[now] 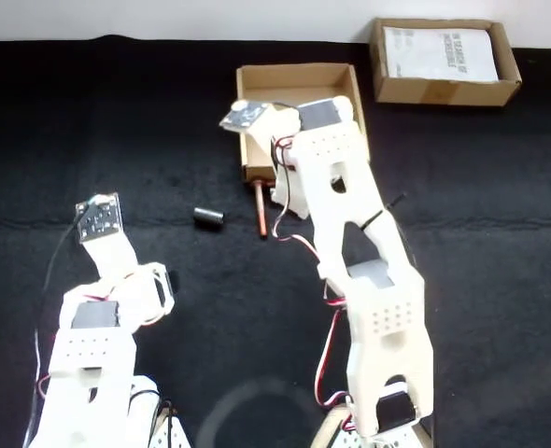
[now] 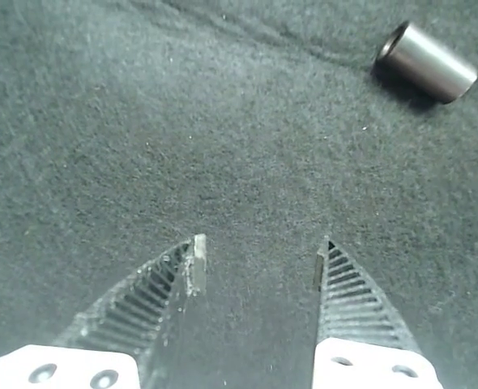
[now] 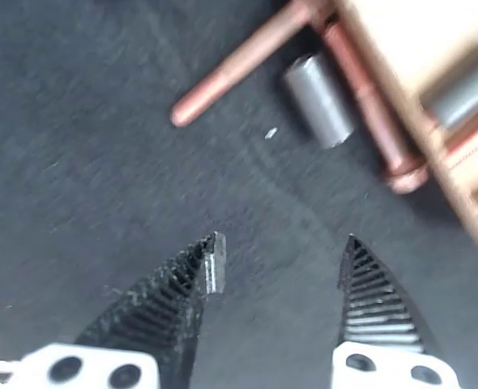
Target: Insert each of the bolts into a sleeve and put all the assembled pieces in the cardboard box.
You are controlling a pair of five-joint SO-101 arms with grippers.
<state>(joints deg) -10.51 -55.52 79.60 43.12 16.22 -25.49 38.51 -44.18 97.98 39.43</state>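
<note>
bench edges (high view): bench (image 1: 61,112) is under black cloth and its far edge runs along 12 o'clock. The widest bare stretch is from 9 to 11 o'clock, with more at 3 o'clock.
box (high view): cardboard box (image 1: 299,77) sits at 12 o'clock from centre. The right arm (image 1: 350,215) reaches over its near wall. A spare box (image 1: 444,89) holding a paper sheet sits at 1 o'clock, close beside the first.
bolt (high view): bolt (image 1: 260,207) is copper and lies flat. Its head is at the box's near wall and its shank points to 6 o'clock.
sleeve (high view): sleeve (image 1: 208,217) is dark and on its side, near the bolt at its 9 o'clock. It is at 1 o'clock from the left arm (image 1: 93,336) tip, apart from it.
claw (left wrist view): left claw (image 2: 259,261) is spread with nothing between the fingers.
sleeve (left wrist view): ahead of the claw and off to one side, well apart, with bare cloth all round.
claw (right wrist view): right claw (image 3: 283,258) is spread and empty.
parts (right wrist view): the bolt is ahead of the claw. A second sleeve (image 3: 320,99), grey, lies between it and a second bolt (image 3: 369,105) that runs along the box wall. All are apart from the fingertips.
box contents (right wrist view): too blurred to tell.
</note>
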